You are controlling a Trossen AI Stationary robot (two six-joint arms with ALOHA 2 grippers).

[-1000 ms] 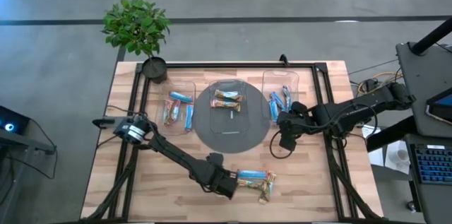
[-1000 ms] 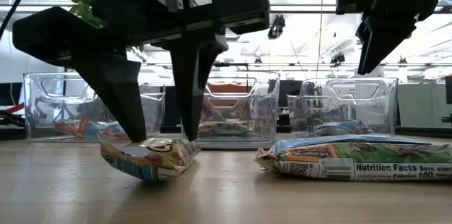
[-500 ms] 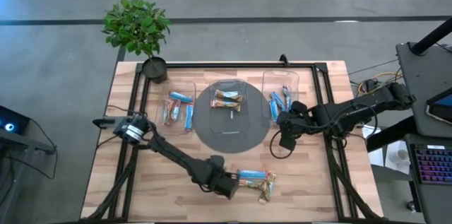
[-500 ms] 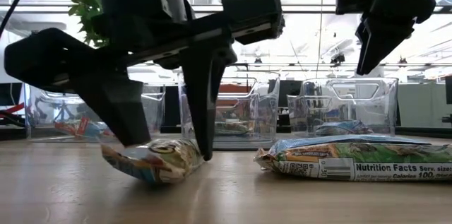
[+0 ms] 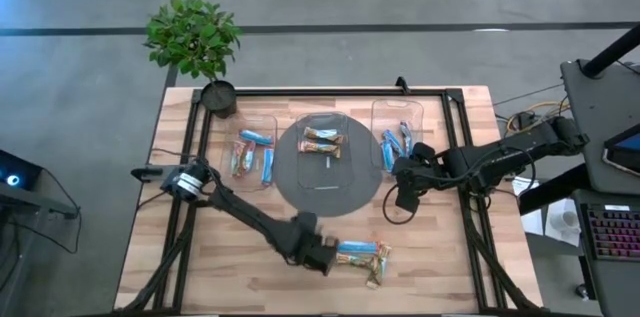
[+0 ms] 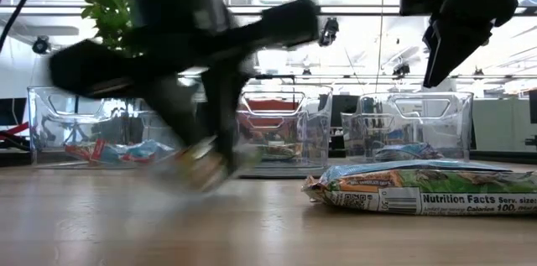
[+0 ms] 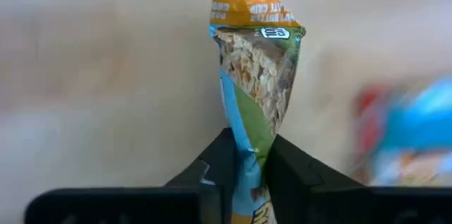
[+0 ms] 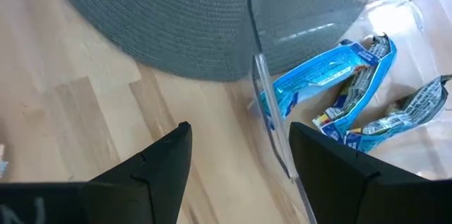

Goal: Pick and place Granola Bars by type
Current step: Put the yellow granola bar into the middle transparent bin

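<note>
A: The wooden table (image 5: 420,257) stood on a grey floor, with a potted plant (image 5: 195,42) at its far left corner and a round grey mat (image 5: 327,179) in the middle. Where were the bars?

B: Some lay in three clear bins (image 5: 399,122) at the back. Three were loose near the front edge. The left gripper (image 7: 248,155) had its fingers pressed together on a green and orange granola bar (image 7: 256,68), gripping near the middle of the wrapper.

A: And the other arm?

B: The right gripper (image 8: 240,146) hung with fingers spread beside the right bin, above the blue bars (image 8: 328,86), holding nothing.

A: How would such a bar handle?

B: I judged it light, with a thin, shiny, slippery wrapper. Held by the crimped end it could swing or slip. A hold across the middle seemed safer, and not too hard, because the inside may crumble.
</note>
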